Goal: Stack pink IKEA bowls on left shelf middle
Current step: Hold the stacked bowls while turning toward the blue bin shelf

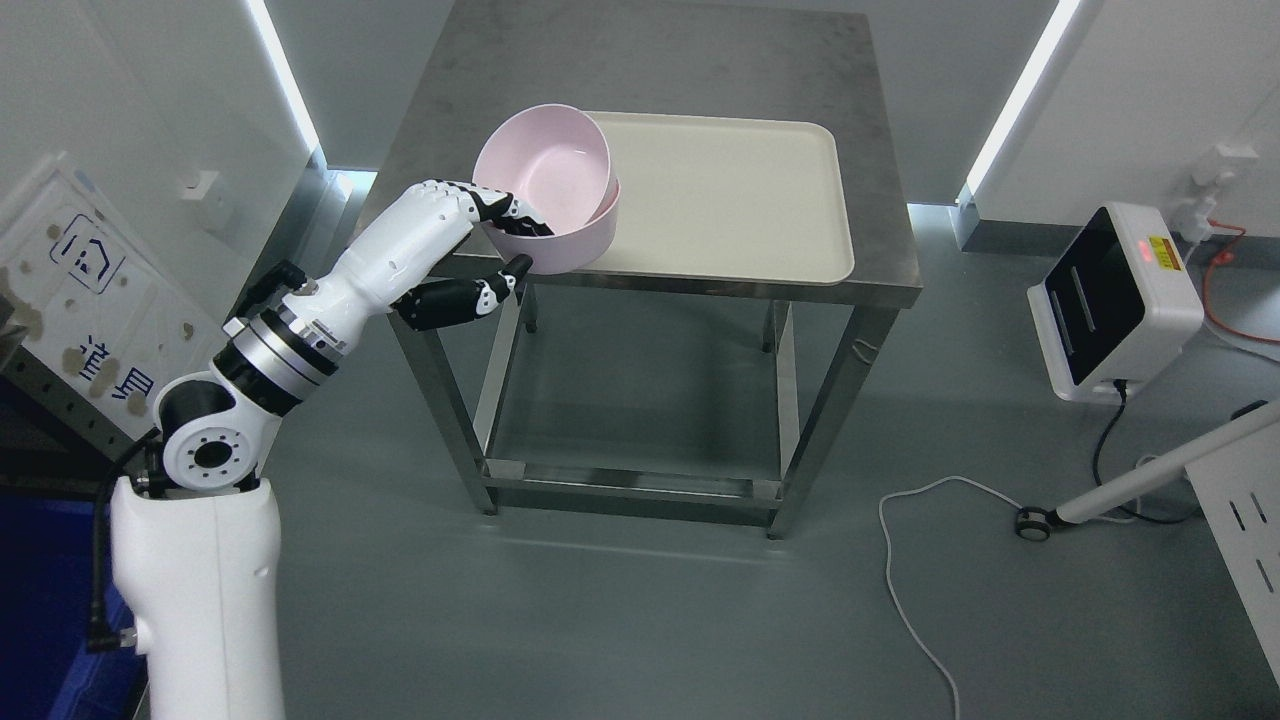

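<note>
The white left hand (pixel 478 245) was clamped on the near rim of the round pink plastic bowls (pixel 548 190), fingers inside and thumb under the outside wall, probably so it could carry them. 2 bowls were held nested and tilted in the air near the left end of the cream plastic tray (pixel 730 195) on the grey steel table (pixel 700 70). Part of a shelf rack could be seen. The right arm was out of view.

a robotics lab: steel table (pixel 700 80), grey floor (pixel 620 620), loose cables (pixel 905 560), white device (pixel 1110 300).
</note>
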`<state>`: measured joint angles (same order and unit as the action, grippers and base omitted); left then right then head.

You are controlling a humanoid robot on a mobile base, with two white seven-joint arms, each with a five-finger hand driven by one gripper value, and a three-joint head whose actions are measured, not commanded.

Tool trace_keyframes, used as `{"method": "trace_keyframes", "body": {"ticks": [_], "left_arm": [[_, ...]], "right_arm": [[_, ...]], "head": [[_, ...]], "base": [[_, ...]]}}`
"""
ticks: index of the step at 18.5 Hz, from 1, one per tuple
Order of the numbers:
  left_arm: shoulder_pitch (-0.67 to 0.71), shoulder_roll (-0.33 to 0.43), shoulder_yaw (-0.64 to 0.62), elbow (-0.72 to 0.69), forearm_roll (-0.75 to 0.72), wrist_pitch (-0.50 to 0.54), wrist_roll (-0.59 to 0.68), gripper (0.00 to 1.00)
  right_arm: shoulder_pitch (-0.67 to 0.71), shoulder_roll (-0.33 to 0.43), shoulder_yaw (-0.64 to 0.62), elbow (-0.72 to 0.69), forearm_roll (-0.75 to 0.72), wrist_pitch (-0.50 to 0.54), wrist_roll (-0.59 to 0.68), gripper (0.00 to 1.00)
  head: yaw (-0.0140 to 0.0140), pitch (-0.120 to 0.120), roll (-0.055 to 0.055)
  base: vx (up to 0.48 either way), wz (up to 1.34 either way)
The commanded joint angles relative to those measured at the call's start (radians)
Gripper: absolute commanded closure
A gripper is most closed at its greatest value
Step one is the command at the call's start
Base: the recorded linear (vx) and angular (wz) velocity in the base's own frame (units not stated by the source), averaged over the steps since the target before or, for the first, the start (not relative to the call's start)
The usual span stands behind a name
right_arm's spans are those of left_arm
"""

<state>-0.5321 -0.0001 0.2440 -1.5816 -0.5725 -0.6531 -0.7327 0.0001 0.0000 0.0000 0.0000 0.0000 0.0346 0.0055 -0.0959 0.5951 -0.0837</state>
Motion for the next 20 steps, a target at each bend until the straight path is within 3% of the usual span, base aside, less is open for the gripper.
{"method": "trace_keyframes", "body": {"ticks": [1,20], "left_arm": [[-0.003,0.018,0.003,0.0,0.005,0.009,-0.001,0.97],[-0.009,0.018,0.014,0.005,0.046,0.013,-0.001,0.96]], "right_arm": [[0.029,-0.017,-0.012,-0.034,0.0,0.001,0.001,0.0],[0.029,-0.017,-0.012,-0.034,0.0,0.001,0.001,0.0]], "head": [[0.0,0.0,0.0],[0.0,0.0,0.0]], "base": [[-0.173,-0.19],[-0.207,0.01]]}}
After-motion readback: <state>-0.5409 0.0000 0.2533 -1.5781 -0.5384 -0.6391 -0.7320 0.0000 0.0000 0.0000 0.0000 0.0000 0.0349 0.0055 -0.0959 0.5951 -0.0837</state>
